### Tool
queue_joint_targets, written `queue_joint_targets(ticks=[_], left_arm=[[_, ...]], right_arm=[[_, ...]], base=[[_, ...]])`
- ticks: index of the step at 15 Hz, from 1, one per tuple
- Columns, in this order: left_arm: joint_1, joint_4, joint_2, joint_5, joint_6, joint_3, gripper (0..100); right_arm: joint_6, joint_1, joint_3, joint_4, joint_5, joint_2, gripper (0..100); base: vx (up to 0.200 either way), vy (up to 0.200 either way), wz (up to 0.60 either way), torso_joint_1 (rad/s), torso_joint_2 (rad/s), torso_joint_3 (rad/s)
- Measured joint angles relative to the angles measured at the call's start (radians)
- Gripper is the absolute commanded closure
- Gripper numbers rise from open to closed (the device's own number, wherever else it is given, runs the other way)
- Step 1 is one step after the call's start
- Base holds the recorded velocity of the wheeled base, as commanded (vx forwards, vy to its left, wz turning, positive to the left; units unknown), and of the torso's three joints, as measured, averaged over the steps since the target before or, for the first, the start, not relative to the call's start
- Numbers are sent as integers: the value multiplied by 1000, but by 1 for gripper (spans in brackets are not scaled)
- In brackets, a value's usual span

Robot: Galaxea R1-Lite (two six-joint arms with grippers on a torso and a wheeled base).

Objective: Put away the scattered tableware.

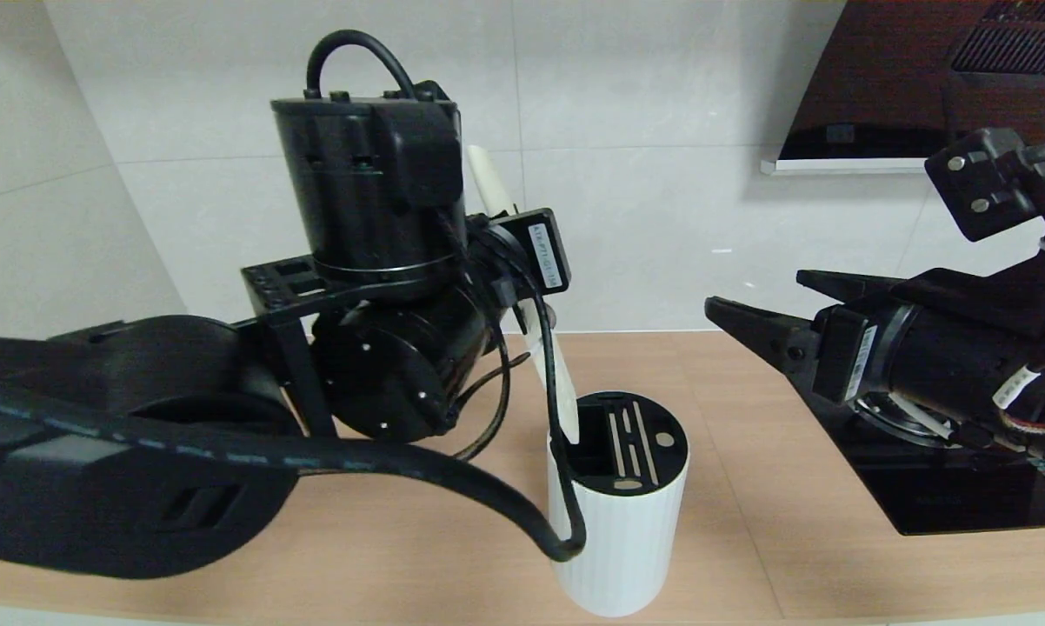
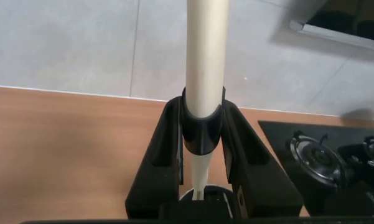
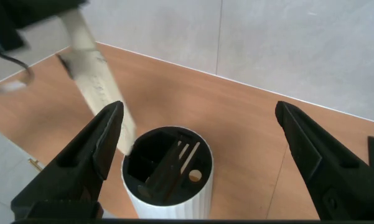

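Here, the left gripper (image 2: 202,121), above and left of the white ribbed cylindrical holder (image 1: 618,539) with its black slotted top, is clamped on a cream long-handled utensil (image 1: 557,382). The utensil's tilted lower end meets the holder's large opening, so stowing appears begun, with lowering and release left. Right of the holder, the right gripper (image 3: 198,109) hangs spread wide, empty.

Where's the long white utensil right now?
Head view, middle: the utensil is clamped in the jaws of the left gripper, its lower end in the white holder on the wooden counter.
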Motion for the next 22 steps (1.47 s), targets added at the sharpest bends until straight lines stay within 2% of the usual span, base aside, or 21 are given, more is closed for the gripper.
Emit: queue_joint_targets(ticks=[3, 7, 11, 15, 22], left_arm=[[-33, -33, 56, 23, 4, 0, 100], [-41, -34, 98, 26, 4, 0, 100], [-55, -34, 147, 55, 3, -2, 100], [-66, -47, 204, 109, 3, -24, 100], [-87, -42, 275, 132, 2, -22, 100]], right_arm=[[0, -13, -1, -1, 0, 4, 0], [0, -14, -1, -3, 0, 11, 0], [0, -14, 1, -3, 0, 17, 0], [0, -14, 3, -6, 0, 28, 0], [0, -14, 5, -6, 0, 40, 0]], base=[[0, 0, 0, 0, 0, 0], [0, 0, 0, 0, 0, 0], [0, 0, 0, 0, 0, 0], [0, 0, 0, 0, 0, 0], [0, 0, 0, 0, 0, 0]])
